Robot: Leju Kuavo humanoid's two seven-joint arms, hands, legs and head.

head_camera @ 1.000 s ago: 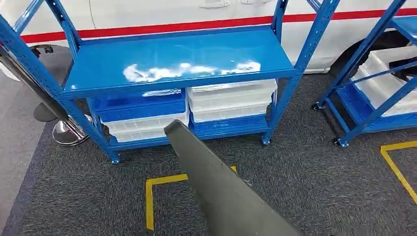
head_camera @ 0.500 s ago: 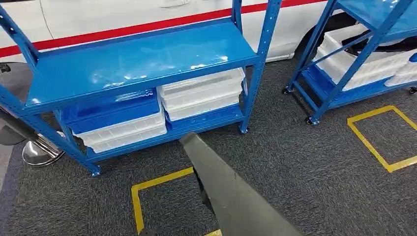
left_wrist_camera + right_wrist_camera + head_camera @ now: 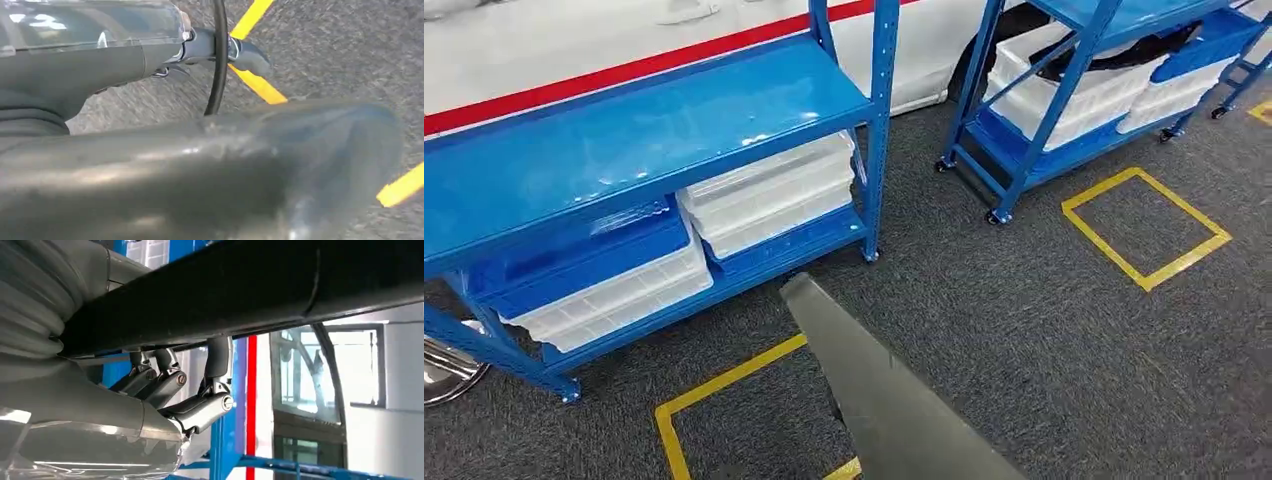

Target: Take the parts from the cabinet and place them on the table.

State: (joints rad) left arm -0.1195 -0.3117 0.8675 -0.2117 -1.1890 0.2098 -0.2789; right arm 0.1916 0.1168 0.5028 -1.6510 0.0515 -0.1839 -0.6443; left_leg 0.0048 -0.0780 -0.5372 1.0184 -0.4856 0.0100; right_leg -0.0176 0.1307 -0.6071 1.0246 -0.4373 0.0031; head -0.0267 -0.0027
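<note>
Head view shows a long dark part [image 3: 879, 400] running from the robot's body out toward the blue rack [image 3: 624, 140], long axis pointing forward-left. Right hand [image 3: 170, 390] has fingers curled up against the part's underside (clamped on it, I judge); left hand [image 3: 220, 50] sits beside it, hold unclear. No table visible, so the drop-off direction can't be judged.
</note>
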